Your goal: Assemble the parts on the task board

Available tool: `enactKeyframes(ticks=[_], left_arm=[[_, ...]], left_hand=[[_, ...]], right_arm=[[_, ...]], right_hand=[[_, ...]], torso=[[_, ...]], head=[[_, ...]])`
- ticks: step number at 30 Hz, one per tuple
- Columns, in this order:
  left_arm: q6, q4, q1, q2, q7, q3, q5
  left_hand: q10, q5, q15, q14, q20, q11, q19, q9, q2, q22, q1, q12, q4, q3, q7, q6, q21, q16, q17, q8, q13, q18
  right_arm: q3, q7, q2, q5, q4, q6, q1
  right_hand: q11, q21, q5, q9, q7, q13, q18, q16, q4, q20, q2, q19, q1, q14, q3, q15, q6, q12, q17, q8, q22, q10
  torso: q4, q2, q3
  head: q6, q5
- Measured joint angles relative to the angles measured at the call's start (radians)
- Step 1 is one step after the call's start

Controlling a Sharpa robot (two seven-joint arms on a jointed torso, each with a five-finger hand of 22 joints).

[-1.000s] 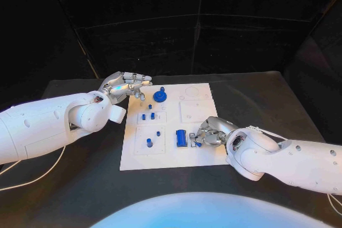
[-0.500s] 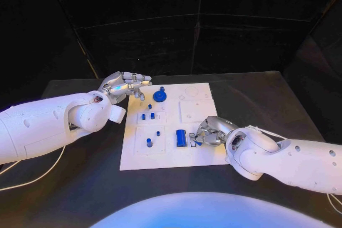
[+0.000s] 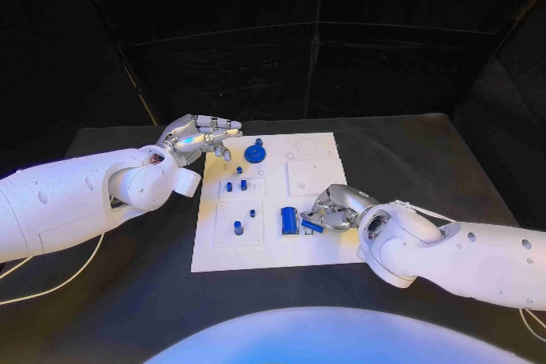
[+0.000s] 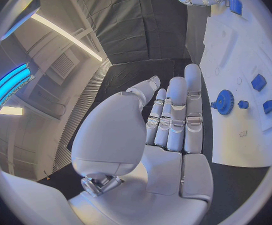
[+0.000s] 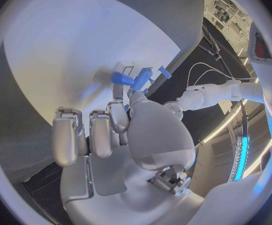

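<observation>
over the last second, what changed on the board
The right hand has lifted a small blue part off the white board, beside the blue block, and now pinches it tilted in its fingertips. The left hand stayed open at the board's far corner; the blue gear did not move.

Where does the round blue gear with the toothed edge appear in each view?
Head view: the round blue gear stands on the far part of the white task board, beside the left hand.
Left wrist view: gear on the board, beyond the fingers.
Right wrist view: not seen.
Shared landmark: the task board.
</observation>
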Motion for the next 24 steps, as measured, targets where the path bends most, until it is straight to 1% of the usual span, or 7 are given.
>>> enactKeyframes(ticks=[4,7,9,18,20,22,24], left_arm=[[0.000,0.000,0.000,0.000,0.000,0.000,0.000],[0.000,0.000,0.000,0.000,-0.001,0.000,0.000],[0.001,0.000,0.000,0.000,-0.001,0.000,0.000],[0.002,-0.001,0.000,0.000,-0.001,0.000,0.000],[0.002,-0.001,0.000,0.000,-0.002,0.000,0.000],[0.002,-0.001,0.000,0.000,-0.002,0.000,0.000],[0.002,-0.002,0.000,0.000,-0.002,0.000,0.000]], left_hand=[[0.000,0.000,0.000,0.000,0.000,0.000,0.000,0.000,0.000,0.000,0.000,0.000,0.000,0.000,0.000,0.000,0.000,0.000,0.000,0.000,0.000,0.000],[0.000,0.000,0.000,0.000,0.000,0.000,0.000,0.000,0.000,0.000,0.000,0.000,0.000,0.000,0.000,0.000,0.000,0.000,0.000,0.000,0.000,0.000],[0.000,0.000,0.000,0.000,0.000,0.000,0.000,0.000,0.000,0.000,0.000,0.000,0.000,0.000,0.000,0.000,0.000,0.000,0.000,0.000,-0.001,0.000],[0.000,0.000,0.000,0.000,0.000,0.000,0.000,0.000,0.000,0.000,0.000,0.000,0.000,0.000,0.000,0.000,0.000,0.000,0.000,0.000,-0.001,0.000],[0.000,0.000,0.000,0.000,0.000,0.000,0.000,0.000,0.000,0.000,0.000,0.000,0.000,0.000,0.000,0.000,0.000,0.000,0.000,0.000,-0.001,0.000],[0.000,0.000,0.000,0.000,0.000,0.000,0.000,0.000,0.000,0.000,0.000,0.000,0.000,0.000,0.000,0.000,0.000,0.000,0.000,0.000,-0.001,0.000],[0.000,0.000,0.000,0.000,0.000,0.000,0.000,0.000,0.000,0.000,0.000,0.000,0.000,0.000,0.000,0.000,0.000,0.000,0.000,0.000,-0.001,0.000]], right_arm=[[0.000,0.000,0.002,0.002,0.000,-0.001,0.000],[0.000,0.001,0.003,0.003,-0.002,-0.001,0.000],[0.000,0.001,0.003,0.004,-0.003,-0.001,0.000],[0.000,0.000,-0.004,0.006,-0.004,0.000,0.000],[0.000,0.006,-0.014,0.006,-0.002,0.000,0.000],[0.000,0.024,-0.031,0.006,0.000,0.000,0.000],[0.000,0.056,-0.048,0.006,0.003,0.000,0.000]], right_hand=[[-0.005,0.000,0.018,0.003,-0.004,0.000,0.000,0.004,0.018,0.000,-0.016,0.000,-0.029,0.000,-0.018,0.000,0.004,0.008,0.000,0.000,0.000,0.005],[-0.014,0.000,0.028,0.004,0.000,0.021,0.000,0.004,0.032,0.000,-0.020,0.000,-0.047,0.000,-0.032,0.000,0.007,0.019,0.000,0.000,0.000,0.018],[-0.013,0.000,0.031,0.005,0.000,0.015,0.000,0.004,0.039,0.000,-0.018,0.000,-0.049,0.000,-0.039,0.000,0.007,0.012,0.000,0.000,0.000,0.017],[-0.010,0.000,0.032,0.006,0.000,0.010,0.000,0.004,0.035,0.000,-0.019,0.000,-0.057,0.000,-0.050,0.000,0.007,0.007,0.000,0.000,0.000,0.014],[-0.006,0.000,0.032,0.006,0.001,0.004,0.000,0.004,0.027,0.000,-0.027,0.000,-0.048,0.000,-0.058,0.000,0.006,-0.002,0.000,0.000,0.000,0.010],[-0.003,0.000,0.022,0.004,0.010,0.002,0.000,0.004,0.019,0.000,-0.039,0.000,-0.036,0.000,-0.066,0.000,-0.014,-0.006,0.000,-0.010,0.000,0.007],[0.008,0.000,0.008,-0.006,0.022,0.003,0.000,0.004,0.006,0.000,-0.049,0.000,-0.015,0.000,-0.070,0.000,-0.048,-0.006,0.000,-0.034,0.000,0.003]], torso=[[0.0000,0.000,0.0000],[0.0000,0.000,0.0000],[0.0000,0.000,0.0000],[0.0000,-0.001,-0.0002],[0.0000,-0.001,-0.0001],[-0.0001,-0.001,-0.0001],[-0.0005,-0.002,0.0000]], head=[[-0.001,0.001],[-0.002,0.001],[-0.002,0.001],[-0.002,0.001],[-0.002,0.001],[-0.002,0.000],[-0.001,0.000]])
